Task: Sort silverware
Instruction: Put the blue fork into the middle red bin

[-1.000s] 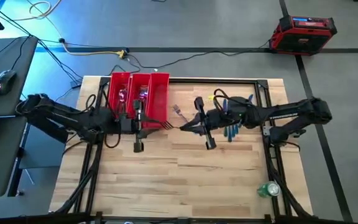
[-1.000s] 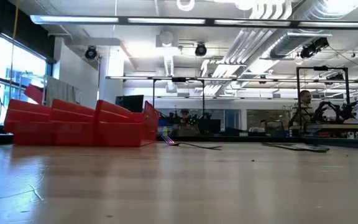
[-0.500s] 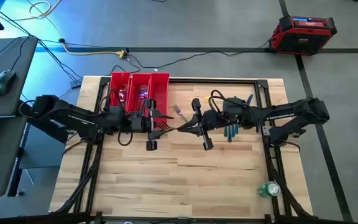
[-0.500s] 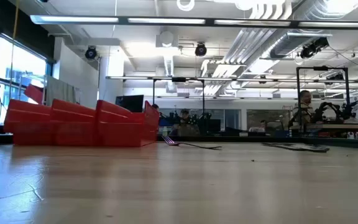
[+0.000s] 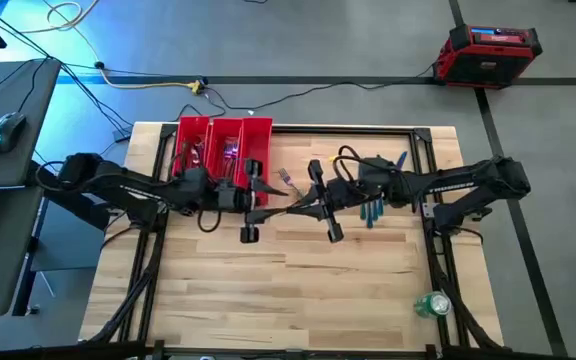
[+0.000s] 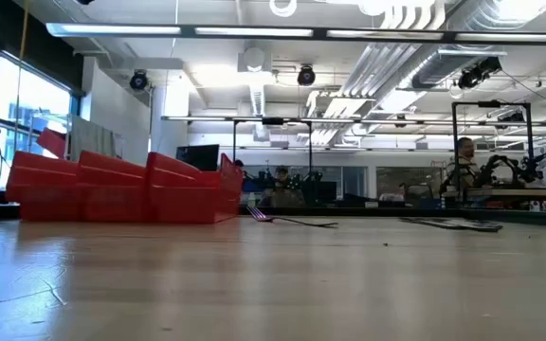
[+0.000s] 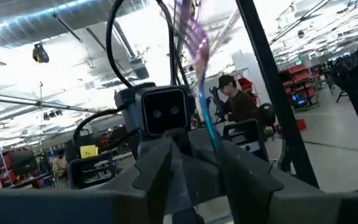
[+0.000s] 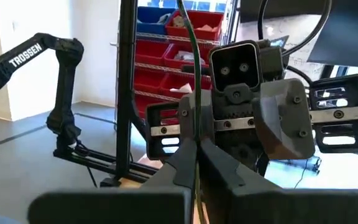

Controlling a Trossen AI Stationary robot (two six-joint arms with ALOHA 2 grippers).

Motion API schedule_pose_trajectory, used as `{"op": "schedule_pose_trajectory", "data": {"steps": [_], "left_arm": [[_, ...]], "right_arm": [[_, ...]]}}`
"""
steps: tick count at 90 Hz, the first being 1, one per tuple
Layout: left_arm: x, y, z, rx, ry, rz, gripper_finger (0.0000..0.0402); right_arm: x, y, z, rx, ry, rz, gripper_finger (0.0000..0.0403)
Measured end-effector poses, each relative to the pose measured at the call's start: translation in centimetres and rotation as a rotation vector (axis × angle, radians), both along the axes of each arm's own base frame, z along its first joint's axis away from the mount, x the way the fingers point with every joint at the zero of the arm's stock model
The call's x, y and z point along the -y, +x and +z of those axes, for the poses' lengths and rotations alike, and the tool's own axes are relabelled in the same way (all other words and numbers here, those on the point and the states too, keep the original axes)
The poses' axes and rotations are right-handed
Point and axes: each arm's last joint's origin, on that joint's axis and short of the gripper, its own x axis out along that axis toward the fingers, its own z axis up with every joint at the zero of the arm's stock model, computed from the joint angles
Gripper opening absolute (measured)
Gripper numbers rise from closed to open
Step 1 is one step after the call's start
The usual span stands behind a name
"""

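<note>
**Q:** High view: why do your two arms meet mid-surface?

**A:** It looks like a handover. The right tool [image 5: 303,207] and left tool [image 5: 258,203] face each other just beside the red tray [image 5: 263,130]. One slim piece of silverware [image 5: 280,205] bridges them above the surface [image 5: 298,290]. A loose fork [image 5: 286,178] lies near the tray, and more pieces [image 5: 370,208] lie under the right arm.

**Q:** Low view?

**A:** Neither tool shows here. You see the tray, that fork resting on the surface beside it, and more dark silverware further right.

**Q:** Left wrist view?

**A:** The iridescent piece [image 7: 199,74] stands between the left tool's fingers [image 7: 160,165]. They appear spread and not yet clamped, probably so it can receive the piece and carry it to a compartment.

**Q:** Right wrist view?

**A:** The right tool is pinched closed on the piece, which it presents end-on.
</note>
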Motion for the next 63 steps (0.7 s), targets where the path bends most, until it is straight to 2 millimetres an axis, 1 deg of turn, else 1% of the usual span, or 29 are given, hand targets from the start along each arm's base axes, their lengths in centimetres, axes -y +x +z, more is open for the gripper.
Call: {"op": "schedule_pose_trajectory", "data": {"steps": [29,52,63], "left_arm": [[0.2,0.11,-0.44,-0.066,-0.056,-0.03,0.0117],[0.03,0.23,-0.68,-0.093,-0.117,-0.043,0.0117],[-0.11,0.26,-0.75,-0.102,-0.122,-0.04,0.0117]], "right_arm": [[0.04,0.03,-0.22,-0.024,0.0,-0.019,0.0],[0.27,0.09,-0.53,-0.058,0.008,-0.095,0.0],[0.35,0.1,-0.68,-0.073,0.007,-0.102,0.0]]}}
